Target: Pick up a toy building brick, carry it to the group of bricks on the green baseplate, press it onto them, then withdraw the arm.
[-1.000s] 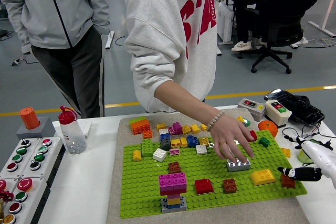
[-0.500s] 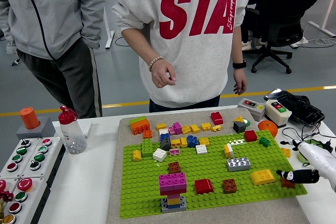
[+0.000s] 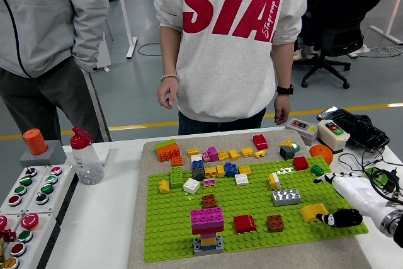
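Bricks lie scattered over the green baseplate (image 3: 252, 203) in the middle of the frame, and the group that matters, a short tower with a magenta brick on top (image 3: 208, 230), stands near the plate's lower left edge. Loose candidates sit along the lower right: a grey studded brick (image 3: 286, 197), a yellow curved brick (image 3: 314, 212), a brown brick (image 3: 274, 222) and a red brick (image 3: 244, 223).

Judged from this, the task is at its very start. No brick is lifted, none is being carried, and nothing new sits on the tower; grasping, carrying, pressing and withdrawing all remain.

At the lower right of the frame the right hand (image 3: 338, 218) reaches in over the plate's right edge on a white forearm. Its dark fingers (image 3: 329, 219) point left, spread apart, the lower one just beside the yellow curved brick. Whether they touch that brick, or cover some small brick beneath them, cannot be told; they do not visibly clamp anything.

No left arm shows.

At the top of the frame a person in a white sweatshirt (image 3: 230, 36) stands behind the table with both hands hanging clear of it, and another in a grey jacket (image 3: 47, 23) stands at the upper left.
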Available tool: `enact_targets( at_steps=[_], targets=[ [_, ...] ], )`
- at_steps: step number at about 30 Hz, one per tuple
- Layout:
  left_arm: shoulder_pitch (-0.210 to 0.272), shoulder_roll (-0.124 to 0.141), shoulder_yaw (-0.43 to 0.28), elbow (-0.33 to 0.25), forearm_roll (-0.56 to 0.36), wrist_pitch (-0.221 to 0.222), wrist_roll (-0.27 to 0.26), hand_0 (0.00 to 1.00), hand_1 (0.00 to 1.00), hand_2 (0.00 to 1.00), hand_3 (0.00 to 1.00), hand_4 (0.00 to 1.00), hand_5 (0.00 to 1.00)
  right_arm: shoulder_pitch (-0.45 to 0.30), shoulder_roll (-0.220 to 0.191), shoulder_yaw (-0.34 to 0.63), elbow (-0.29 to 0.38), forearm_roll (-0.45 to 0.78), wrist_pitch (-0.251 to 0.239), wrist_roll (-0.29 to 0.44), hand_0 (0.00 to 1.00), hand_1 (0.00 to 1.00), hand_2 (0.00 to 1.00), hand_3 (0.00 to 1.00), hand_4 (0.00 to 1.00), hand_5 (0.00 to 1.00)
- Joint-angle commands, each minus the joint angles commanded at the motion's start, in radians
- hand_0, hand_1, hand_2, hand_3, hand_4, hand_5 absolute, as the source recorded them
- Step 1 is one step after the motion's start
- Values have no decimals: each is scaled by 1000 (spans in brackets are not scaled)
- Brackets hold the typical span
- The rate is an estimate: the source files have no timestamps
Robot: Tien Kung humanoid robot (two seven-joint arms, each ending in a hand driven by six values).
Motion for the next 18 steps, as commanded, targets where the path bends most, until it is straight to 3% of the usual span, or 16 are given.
enact_targets(
  at_steps=[18],
  targets=[
    [-2, 1, 2, 0, 1, 1, 3, 652, 686, 677, 573, 282, 998, 82, 2, -119, -76, -18, 25, -9, 958, 812, 817, 735, 788, 275]
  ],
)
